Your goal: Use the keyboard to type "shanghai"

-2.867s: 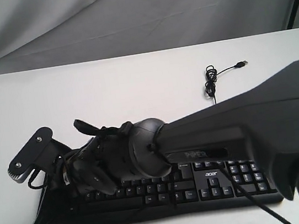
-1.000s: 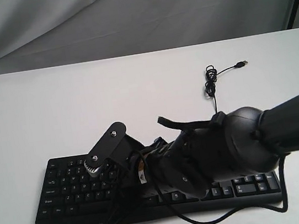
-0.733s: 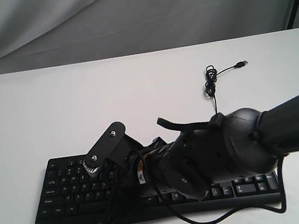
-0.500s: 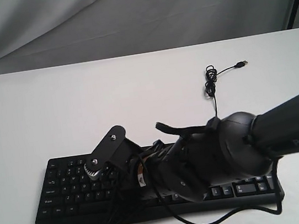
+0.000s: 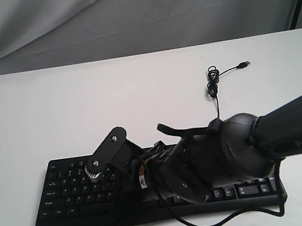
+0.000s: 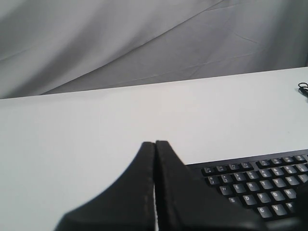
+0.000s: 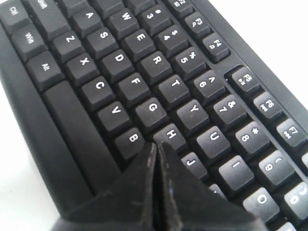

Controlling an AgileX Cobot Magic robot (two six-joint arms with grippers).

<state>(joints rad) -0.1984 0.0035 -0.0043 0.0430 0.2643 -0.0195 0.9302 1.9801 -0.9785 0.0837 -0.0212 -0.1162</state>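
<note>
- The keyboard (image 5: pixel 71 186) lies flat on the white tabletop (image 5: pixel 137 92), near its front edge, with its USB cable (image 5: pixel 213 84) trailing back to a loose coil.
- The right end effector (image 7: pixel 156 147) has its fingers pressed together on nothing, forming one poking tip at the corner of the H key (image 7: pixel 169 135); whether it touches the key cannot be told.
- Three seconds ago this arm covered the keyboard's left end. It has since swung to the middle and, in the last half second, nearly settled.
- That suggests a left-hand letter is done and H is next.
- The left end effector (image 6: pixel 155 144) is closed, empty and off the keys.
</note>
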